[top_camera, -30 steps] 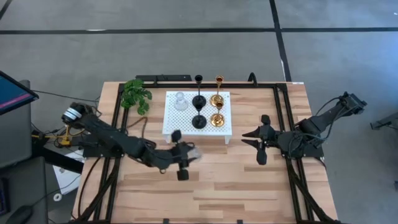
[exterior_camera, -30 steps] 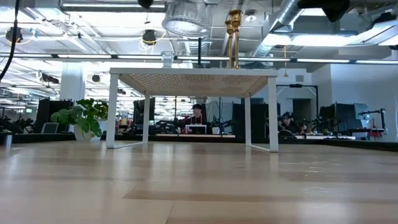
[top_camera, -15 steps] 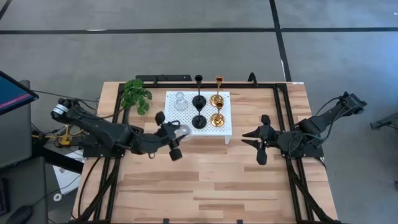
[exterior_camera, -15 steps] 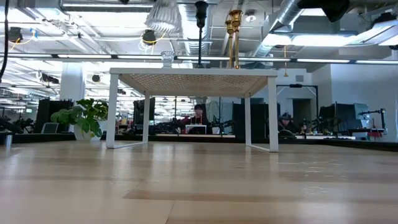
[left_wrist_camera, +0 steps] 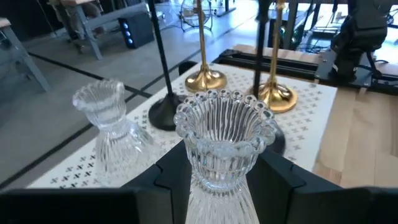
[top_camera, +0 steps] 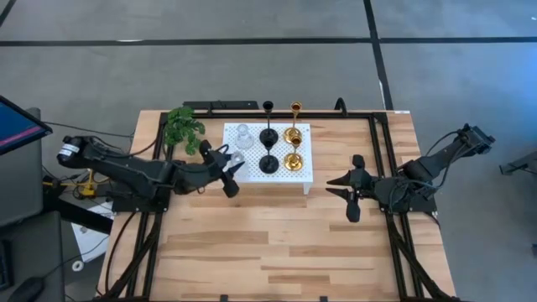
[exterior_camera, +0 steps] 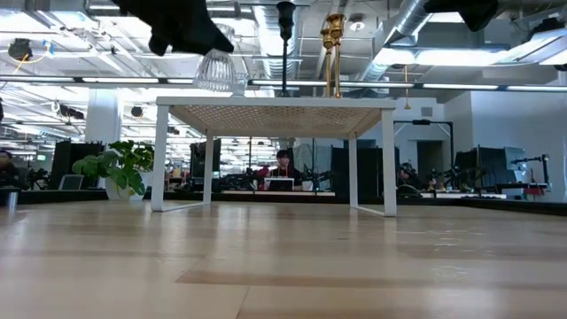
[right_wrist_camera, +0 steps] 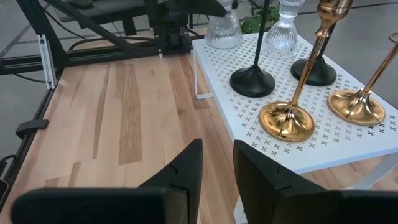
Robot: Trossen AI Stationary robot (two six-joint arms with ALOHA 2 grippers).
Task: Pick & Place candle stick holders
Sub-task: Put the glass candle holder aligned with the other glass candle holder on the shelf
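L claw point(top_camera: 225, 164) grips clear glass holder point(left_wrist_camera: 222, 140) betw fingers, over platform point(top_camera: 252, 174) edge.

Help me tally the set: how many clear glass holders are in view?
2. One glass holder stands on the white platform, at its back corner nearest the plant; the other is held by the left gripper at the platform's front-left edge.

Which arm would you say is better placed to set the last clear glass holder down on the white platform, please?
The left. Its gripper already holds the clear glass holder at the white platform's near-left corner, beside the other glass holder. The right gripper waits empty on the platform's far side.
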